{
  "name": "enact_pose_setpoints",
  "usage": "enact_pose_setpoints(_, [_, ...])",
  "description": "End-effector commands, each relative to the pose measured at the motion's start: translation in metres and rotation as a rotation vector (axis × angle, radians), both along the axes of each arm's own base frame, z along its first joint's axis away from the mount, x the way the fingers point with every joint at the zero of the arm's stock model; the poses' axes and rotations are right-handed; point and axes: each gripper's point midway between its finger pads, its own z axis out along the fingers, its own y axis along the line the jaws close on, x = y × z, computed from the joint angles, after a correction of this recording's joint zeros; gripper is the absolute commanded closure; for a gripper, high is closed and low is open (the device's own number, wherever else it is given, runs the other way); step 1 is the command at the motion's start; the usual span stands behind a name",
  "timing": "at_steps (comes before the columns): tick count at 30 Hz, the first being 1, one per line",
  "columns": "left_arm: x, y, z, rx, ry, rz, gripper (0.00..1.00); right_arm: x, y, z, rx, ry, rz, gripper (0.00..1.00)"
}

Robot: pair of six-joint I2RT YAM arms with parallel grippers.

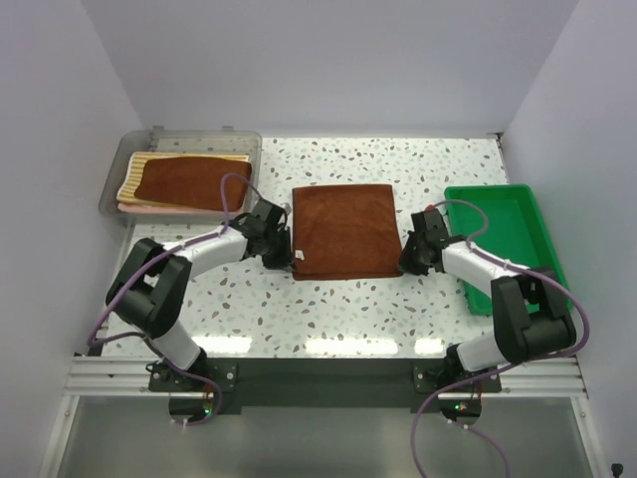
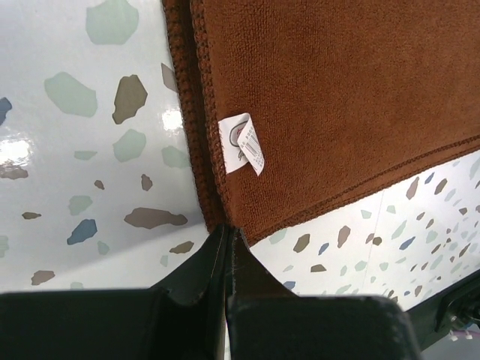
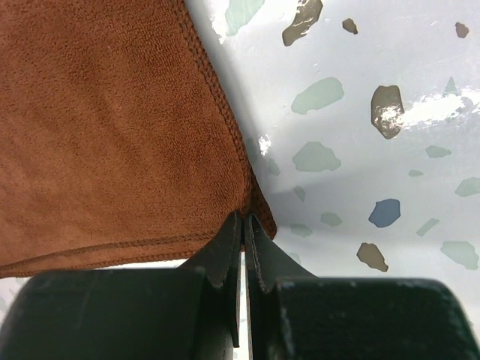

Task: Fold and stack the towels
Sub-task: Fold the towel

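1 rust-brown towel (image 1: 344,231) lies folded and flat at the middle of the speckled table (image 1: 458,169), roughly square, with 2 layers showing along its left edge and a small white label (image 2: 242,142) sticking out from that edge. The left gripper (image 2: 230,229) sits at the towel's near-left corner, its 2 jaws pressed together with no gap; the corner runs right into the tips, so it looks pinched there. The right gripper (image 3: 242,216) is at the near-right corner in the same way: jaws closed tight, tips meeting the hemmed corner, a bit of cloth passing behind 1 finger. At the far left a clear bin (image 1: 251,142) holds 3 more towels stacked: a second brown towel (image 1: 194,184) on top, a striped towel (image 1: 137,171) under it showing at the left and far edges, and a pink towel (image 1: 149,209) peeking out along the near edge. A green tray (image 1: 498,214) stands at the right of the table, just beside the right arm
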Motion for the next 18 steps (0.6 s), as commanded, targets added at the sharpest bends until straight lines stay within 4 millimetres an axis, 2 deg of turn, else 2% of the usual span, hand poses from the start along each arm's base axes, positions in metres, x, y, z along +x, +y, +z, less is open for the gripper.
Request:
enact_pose_setpoints(1, [0.021,-0.006,0.027,-0.008,-0.069,0.015,1.00,0.019,-0.004,0.026,-0.021,-0.068,-0.007,1.00])
enact_pose_setpoints(3, [0.024,-0.003,0.034,0.018,-0.071,0.022,1.00,0.026,-0.002,0.048,-0.027,-0.091,0.016,1.00])
enact_pose_setpoints(4, [0.031,-0.005,0.048,0.014,-0.099,0.026,1.00,0.026,-0.002,0.056,-0.029,-0.096,0.026,1.00])
enact_pose_setpoints(6, [0.029,0.000,0.059,0.027,-0.109,0.038,1.00,0.026,-0.002,0.079,-0.031,-0.128,0.057,1.00])
enact_pose_setpoints(7, [0.026,-0.003,0.070,0.010,-0.148,0.034,1.00,0.024,-0.001,0.083,-0.025,-0.139,0.072,1.00])
enact_pose_setpoints(9, [0.017,-0.003,0.067,0.000,-0.150,0.024,1.00,0.015,-0.001,0.077,-0.019,-0.142,0.090,1.00])
enact_pose_setpoints(13, [-0.016,0.000,0.026,-0.007,-0.038,-0.014,1.00,-0.001,-0.006,0.049,-0.025,-0.077,0.074,1.00])
enact_pose_setpoints(14, [-0.021,-0.003,0.021,-0.025,-0.025,-0.028,1.00,-0.006,-0.009,0.040,-0.035,-0.060,0.067,1.00])
enact_pose_setpoints(15, [-0.026,-0.004,0.013,-0.023,-0.008,-0.042,1.00,-0.007,-0.012,0.036,-0.046,-0.059,0.055,1.00])
enact_pose_setpoints(18, [-0.027,-0.008,0.005,-0.007,-0.004,-0.071,1.00,-0.004,-0.018,0.023,-0.067,-0.048,0.029,1.00])
